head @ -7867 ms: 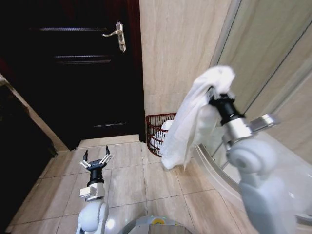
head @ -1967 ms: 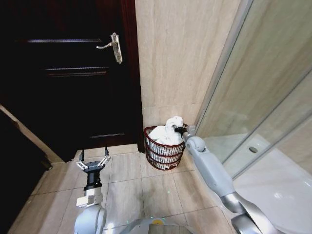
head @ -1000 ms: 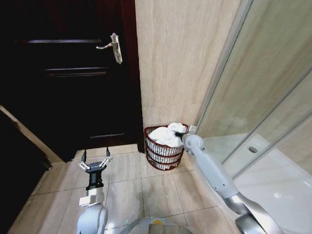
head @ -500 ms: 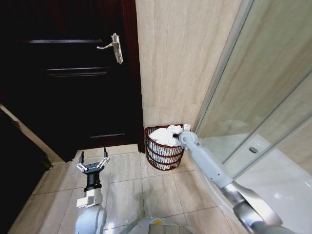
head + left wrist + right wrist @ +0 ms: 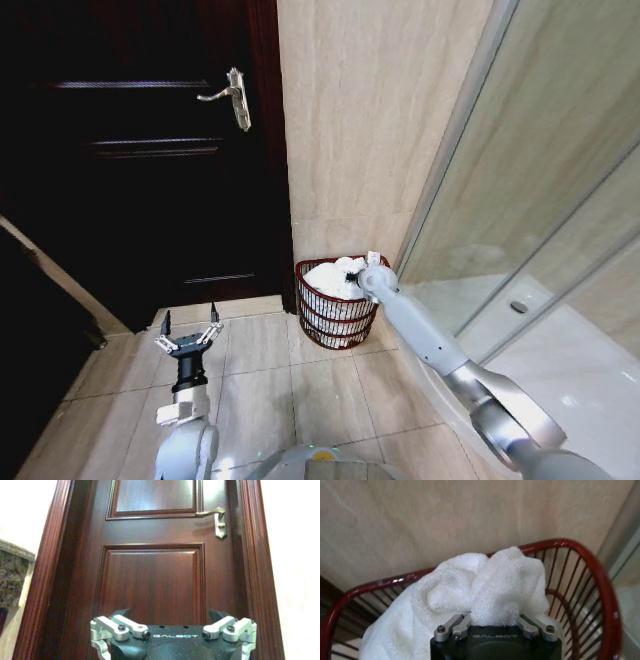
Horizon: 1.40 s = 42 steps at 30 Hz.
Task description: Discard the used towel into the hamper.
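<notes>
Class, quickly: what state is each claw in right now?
Left claw: open, holding nothing, well above the floor.
Right claw: over the hamper, white towel between its fingers; gripping it.

One hamper (image 5: 338,310) of red-brown bars; one white towel (image 5: 335,277) heaped in it, as far as the folds let me count; two tools, the left tool (image 5: 188,336) and the right tool (image 5: 352,280); one dark door (image 5: 150,150); one door handle (image 5: 228,92).

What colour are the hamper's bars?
Dark red hamper bars, clearest in the right wrist view.
</notes>
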Tool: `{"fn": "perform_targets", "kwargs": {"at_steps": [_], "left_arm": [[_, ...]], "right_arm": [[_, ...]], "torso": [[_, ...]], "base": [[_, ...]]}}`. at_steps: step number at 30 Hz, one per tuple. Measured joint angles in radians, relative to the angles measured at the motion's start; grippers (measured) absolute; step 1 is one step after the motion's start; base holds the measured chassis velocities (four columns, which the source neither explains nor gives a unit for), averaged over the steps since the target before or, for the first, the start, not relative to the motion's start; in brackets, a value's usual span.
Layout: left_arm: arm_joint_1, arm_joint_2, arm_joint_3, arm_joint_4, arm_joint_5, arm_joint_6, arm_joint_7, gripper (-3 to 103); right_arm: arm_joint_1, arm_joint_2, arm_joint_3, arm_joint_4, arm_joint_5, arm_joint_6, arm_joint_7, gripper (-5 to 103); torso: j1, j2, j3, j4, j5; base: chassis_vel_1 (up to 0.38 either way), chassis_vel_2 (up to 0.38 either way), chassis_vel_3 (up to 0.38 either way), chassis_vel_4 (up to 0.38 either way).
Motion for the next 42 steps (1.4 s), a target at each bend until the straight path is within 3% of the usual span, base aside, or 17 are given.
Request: {"fn": "perform_targets", "kwargs": {"at_steps": [8,19,29,42], "left_arm": [[-0.001,0.000,0.006,0.021,-0.002,-0.012,0.002,100],[0.018,0.000,-0.012,0.031,-0.038,-0.040,0.002,100],[0.010,0.000,-0.018,0.043,-0.058,-0.047,0.001,100],[-0.019,0.000,-0.012,0.037,-0.055,-0.024,0.008,100]], "right_arm": [[-0.015,-0.016,0.006,0.035,0.044,-0.005,-0.003,20],[0.013,0.138,-0.037,-0.074,-0.023,0.017,-0.007,20],[0.036,0.201,-0.016,-0.198,-0.067,0.020,-0.027,20],[0.014,0.233,0.058,-0.293,-0.103,0.021,-0.058,20]], "torso": [[0.000,0.000,0.000,-0.0006,-0.0001],[0.000,0.000,0.000,-0.0002,-0.0004],[0.000,0.000,0.000,-0.0002,-0.0005],[0.000,0.000,0.000,-0.0004,-0.0001]], "base": [[0.000,0.000,0.000,0.000],[0.000,0.000,0.000,0.000],[0.000,0.000,0.000,0.000],[0.000,0.000,0.000,0.000]]}}
